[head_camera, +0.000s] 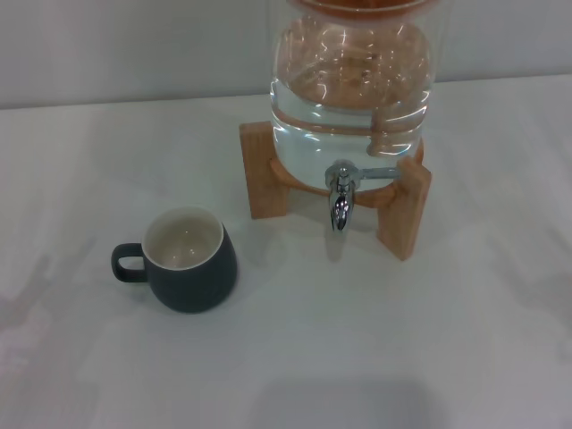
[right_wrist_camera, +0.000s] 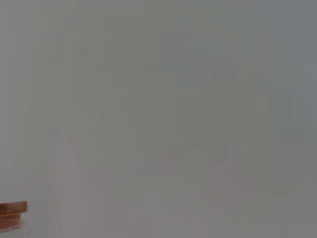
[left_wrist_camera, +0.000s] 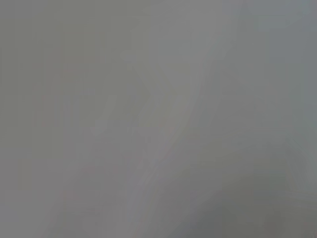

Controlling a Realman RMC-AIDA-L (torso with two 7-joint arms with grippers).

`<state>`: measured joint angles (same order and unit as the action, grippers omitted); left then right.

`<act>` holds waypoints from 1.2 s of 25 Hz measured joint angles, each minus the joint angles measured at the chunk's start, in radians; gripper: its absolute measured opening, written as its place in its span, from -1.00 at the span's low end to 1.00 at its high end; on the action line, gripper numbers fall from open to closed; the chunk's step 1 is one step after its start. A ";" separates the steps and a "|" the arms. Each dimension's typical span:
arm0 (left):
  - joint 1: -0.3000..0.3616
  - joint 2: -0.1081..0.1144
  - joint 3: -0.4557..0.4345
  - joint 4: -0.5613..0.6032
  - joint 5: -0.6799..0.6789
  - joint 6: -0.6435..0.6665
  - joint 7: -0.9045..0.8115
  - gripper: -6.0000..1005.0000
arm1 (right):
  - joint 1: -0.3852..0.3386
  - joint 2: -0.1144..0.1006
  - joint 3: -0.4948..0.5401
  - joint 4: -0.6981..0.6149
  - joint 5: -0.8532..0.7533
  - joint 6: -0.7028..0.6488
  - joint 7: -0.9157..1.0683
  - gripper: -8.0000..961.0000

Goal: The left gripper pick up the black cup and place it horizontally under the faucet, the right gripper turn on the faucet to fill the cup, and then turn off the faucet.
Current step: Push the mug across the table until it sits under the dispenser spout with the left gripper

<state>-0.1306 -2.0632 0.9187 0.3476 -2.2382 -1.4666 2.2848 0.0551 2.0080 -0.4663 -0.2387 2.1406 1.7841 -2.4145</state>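
The black cup point(head_camera: 189, 260) stands upright on the white table, cream-white inside, its loop handle pointing left. It sits left of and nearer to me than the faucet point(head_camera: 340, 197), a chrome tap with a thin lever pointing right, on a clear glass jar point(head_camera: 350, 80) holding water. The jar rests on a wooden stand point(head_camera: 404, 206). Neither gripper shows in the head view. The left wrist view shows only blank pale wall. The right wrist view shows pale wall and an edge of the jar's brown lid.
The white table point(head_camera: 357, 340) stretches in front of the cup and the stand. A pale wall runs along the back edge behind the jar.
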 joint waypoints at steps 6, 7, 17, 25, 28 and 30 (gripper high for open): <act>-0.006 0.000 -0.002 0.001 -0.001 0.004 0.001 0.73 | 0.001 0.000 0.000 -0.002 0.002 -0.001 -0.001 0.62; -0.008 0.000 -0.007 0.001 -0.001 0.005 0.001 0.73 | 0.002 0.000 0.000 -0.002 0.003 -0.001 -0.002 0.62; -0.012 -0.005 -0.021 0.001 0.037 0.010 0.009 0.70 | 0.011 0.000 0.000 0.002 0.004 -0.011 -0.009 0.62; -0.008 -0.008 -0.024 -0.001 0.188 0.030 0.040 0.68 | 0.024 -0.001 0.000 -0.004 0.004 -0.047 -0.011 0.62; -0.011 -0.012 -0.024 -0.011 0.209 0.065 0.068 0.67 | 0.033 -0.002 0.000 -0.004 0.005 -0.051 -0.011 0.62; -0.015 -0.014 -0.022 -0.015 0.212 0.091 0.078 0.67 | 0.040 -0.003 0.000 -0.004 0.005 -0.052 -0.011 0.62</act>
<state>-0.1460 -2.0770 0.8965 0.3327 -2.0258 -1.3753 2.3630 0.0948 2.0052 -0.4663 -0.2432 2.1456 1.7319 -2.4253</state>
